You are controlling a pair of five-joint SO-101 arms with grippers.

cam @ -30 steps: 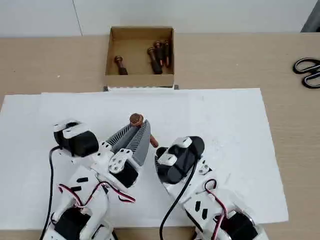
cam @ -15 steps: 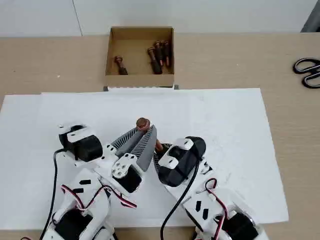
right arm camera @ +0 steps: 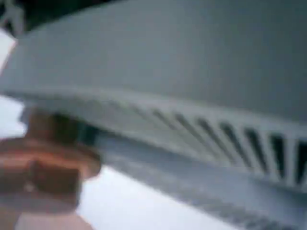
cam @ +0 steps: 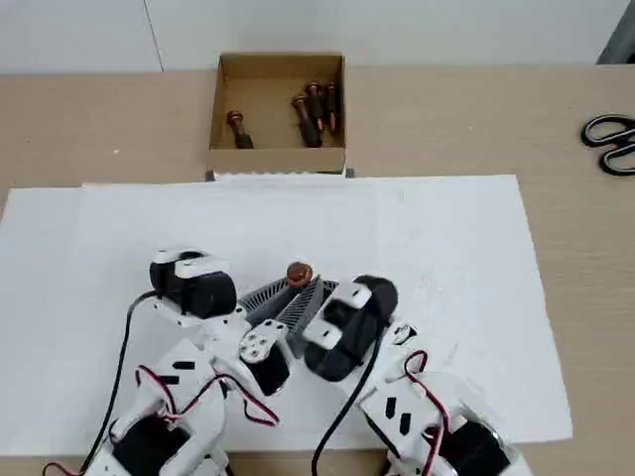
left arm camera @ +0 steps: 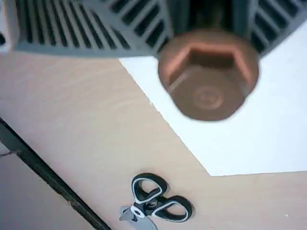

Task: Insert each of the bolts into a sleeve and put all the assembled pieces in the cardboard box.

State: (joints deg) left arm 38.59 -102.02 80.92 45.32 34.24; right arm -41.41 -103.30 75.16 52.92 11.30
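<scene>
While your left gripper [cam: 296,290] is clenched on a bolt [cam: 299,273], you are in the mating step, as I judge it. That bolt is the one piece outside the cardboard box [cam: 278,159]. It is held over the white paper [cam: 446,238], near the middle of the near side, with its hexagonal head poking out past the fingertips. The right gripper [cam: 322,297] sits just beside it on the right, almost touching.

Four assembled pieces [cam: 316,111] already lie in the box at the far edge: one on the left, three bunched on the right. That puts the job close to its end.

For the next move you need the bolt's shank in line with a sleeve and a straight push. After that comes a carry across the paper to the far side and a release over the box.

Several things are hidden from you:
- **Bolt's shank:** it is buried between the ribbed grey fingers [left arm camera: 72,24].
- **Sleeve:** if the right arm has one, it is covered by that arm's wrist housing [cam: 347,315].
- **Right gripper:** I cannot tell whether it is clenched or released. Its own wrist view is blurred, and beyond a grey ribbed surface and the copper head [right arm camera: 43,163] nothing can be made out.

A pair of scissors [cam: 610,142] lies at the far right, cut off by the edge and well apart from the work.
</scene>
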